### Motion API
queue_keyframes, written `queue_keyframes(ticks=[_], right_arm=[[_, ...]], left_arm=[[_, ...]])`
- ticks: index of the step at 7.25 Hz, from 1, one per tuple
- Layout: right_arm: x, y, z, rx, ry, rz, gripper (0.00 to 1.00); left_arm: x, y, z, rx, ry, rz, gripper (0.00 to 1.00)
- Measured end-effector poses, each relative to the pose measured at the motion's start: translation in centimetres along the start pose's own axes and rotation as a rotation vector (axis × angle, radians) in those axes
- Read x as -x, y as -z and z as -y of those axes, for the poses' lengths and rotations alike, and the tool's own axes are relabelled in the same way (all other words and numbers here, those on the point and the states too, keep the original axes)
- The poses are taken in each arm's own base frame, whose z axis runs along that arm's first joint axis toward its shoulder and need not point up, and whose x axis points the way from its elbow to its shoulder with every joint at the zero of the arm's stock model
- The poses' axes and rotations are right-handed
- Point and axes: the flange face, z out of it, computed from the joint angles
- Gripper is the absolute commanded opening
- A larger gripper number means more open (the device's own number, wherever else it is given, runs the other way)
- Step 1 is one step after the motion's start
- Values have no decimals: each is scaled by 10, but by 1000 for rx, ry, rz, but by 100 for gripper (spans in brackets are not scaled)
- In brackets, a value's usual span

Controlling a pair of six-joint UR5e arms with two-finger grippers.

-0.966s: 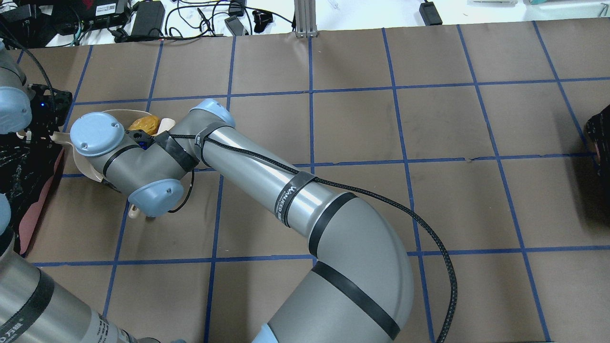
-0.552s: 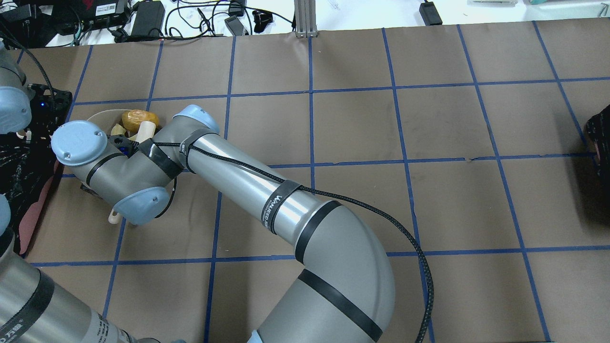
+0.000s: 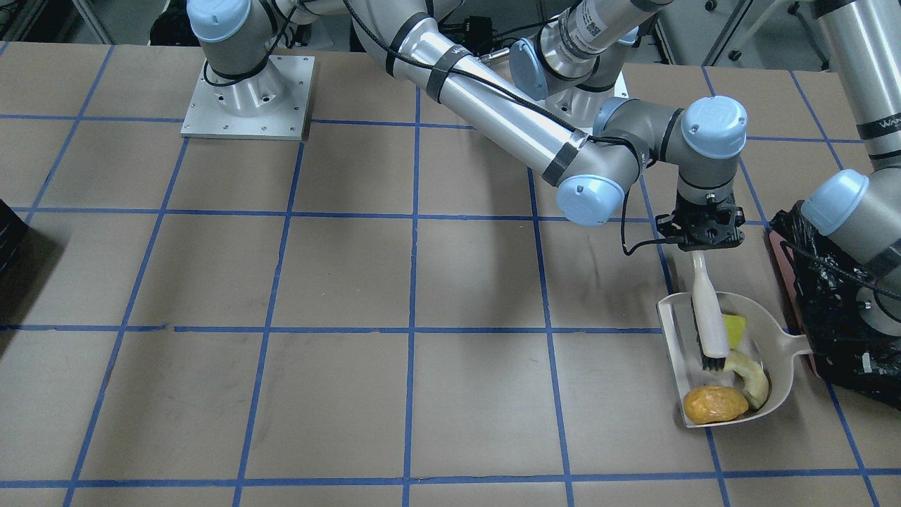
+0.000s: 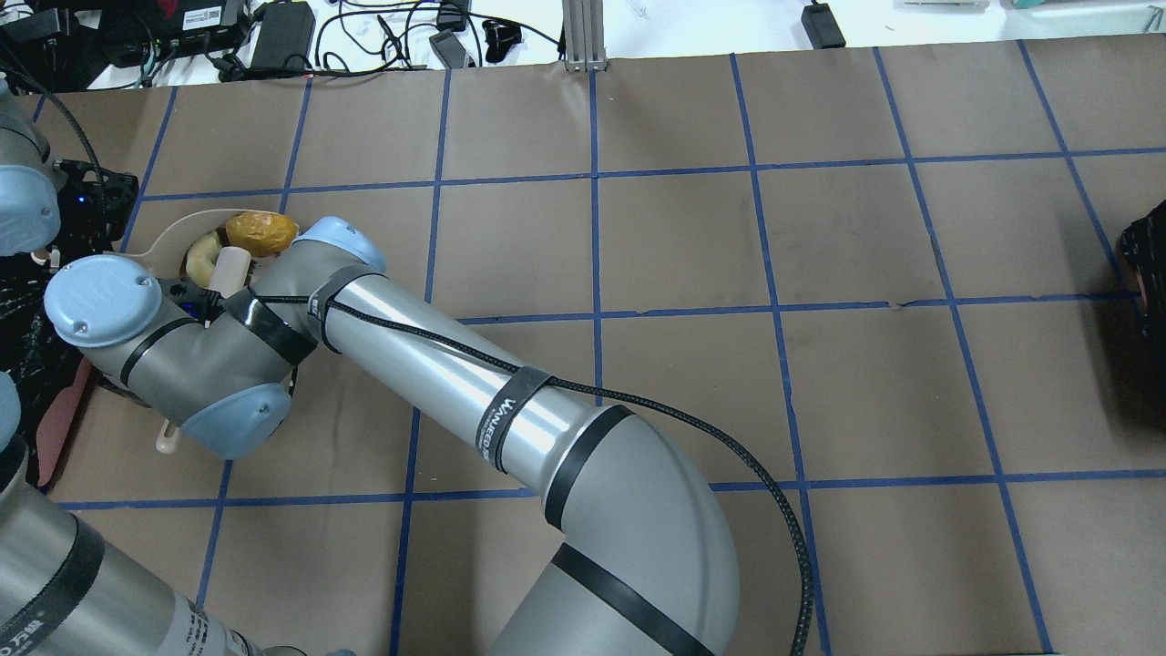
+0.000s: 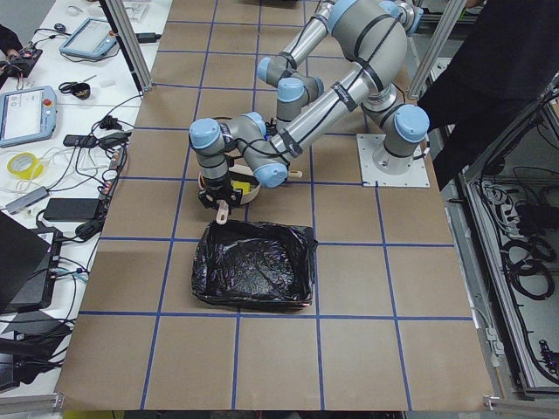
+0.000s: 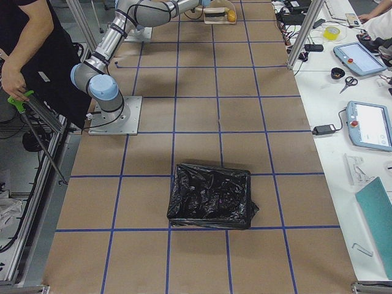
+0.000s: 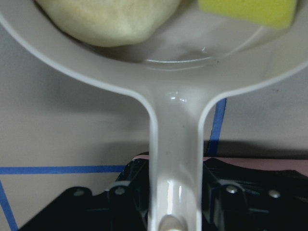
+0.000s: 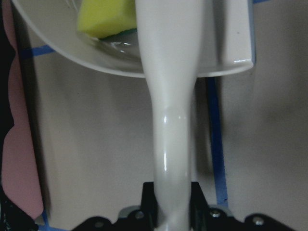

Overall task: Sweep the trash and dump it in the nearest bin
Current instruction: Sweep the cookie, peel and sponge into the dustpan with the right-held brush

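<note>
Overhead exterior: black strap (image 4: 506, 419) lettered "WAN…", rest unreadable.

The black-lined bin (image 5: 253, 272) lies just beside the white dustpan (image 5: 255, 194).

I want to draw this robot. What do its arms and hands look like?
The right arm and left arm are shiny silver-grey tubes with round light-blue caps and black bands. A black braided cable runs along the right arm under black straps with white writing. The right hand and left hand are black and blocky.
</note>
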Motion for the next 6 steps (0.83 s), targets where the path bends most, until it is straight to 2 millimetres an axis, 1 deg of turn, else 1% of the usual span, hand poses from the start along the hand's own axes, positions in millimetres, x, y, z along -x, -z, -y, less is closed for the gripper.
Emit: queue_keyframes(ticks=[2,3,4,5,6], right_arm=[[0,30,1,18,-18,-33,0],[-3,48,8,26,-32,-56,0],[-10,68,25,31,-55,-86,0],[-28,95,53,51,-84,-142,0],[-50,127,82,77,-107,-195,0]], left_arm=[[0,0,0,-1,0,1,0],[0,0,0,-2,0,2,0],[-1,1,-1,-2,0,4,0],[-1,1,-1,-6,1,6,0],[-1,2,0,-18,2,13,0]])
